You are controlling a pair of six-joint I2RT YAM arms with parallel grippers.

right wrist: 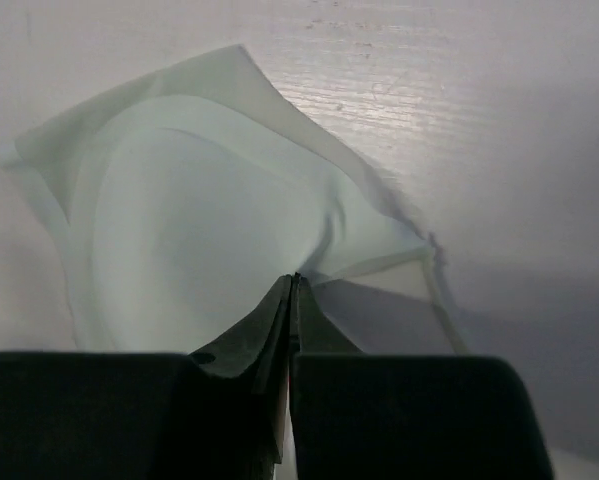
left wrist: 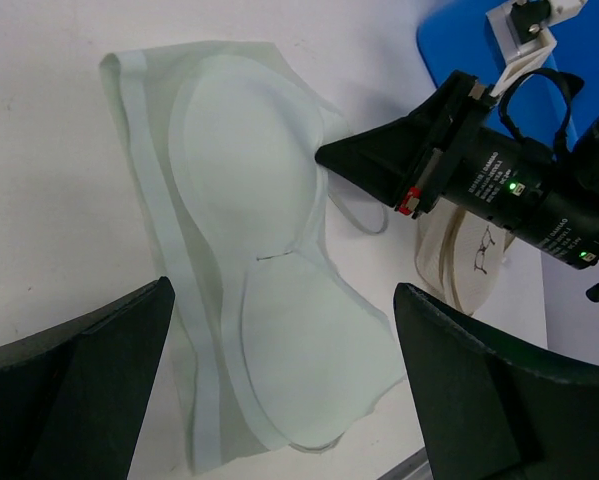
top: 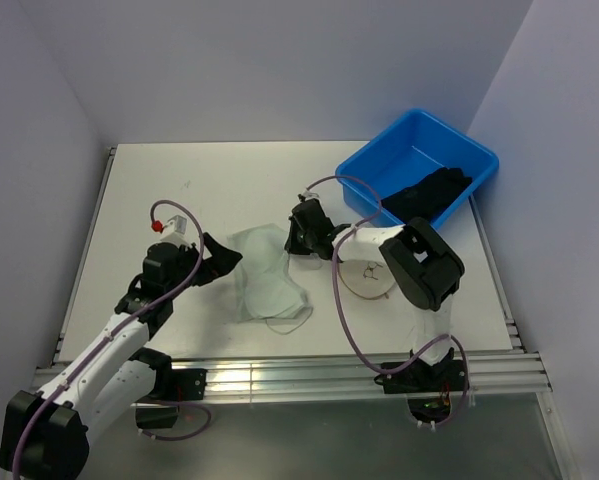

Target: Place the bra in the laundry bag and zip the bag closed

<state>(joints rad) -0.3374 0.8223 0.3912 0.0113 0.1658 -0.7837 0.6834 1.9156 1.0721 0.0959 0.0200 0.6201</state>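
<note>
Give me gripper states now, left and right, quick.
Left gripper: open wide, holding nothing.
Right gripper: shut, tips pinching the edge of the bra.

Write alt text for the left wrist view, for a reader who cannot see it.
A pale green bra lies flat on the white table, with the right gripper shut on its edge. The open left gripper frames the bottom of the view; the laundry bag and a blue bin sit beyond the right gripper.

robot lab cell: white table (top: 229, 180) on alu rail frame (top: 279, 372), plain walls (top: 279, 60) round it.
</note>
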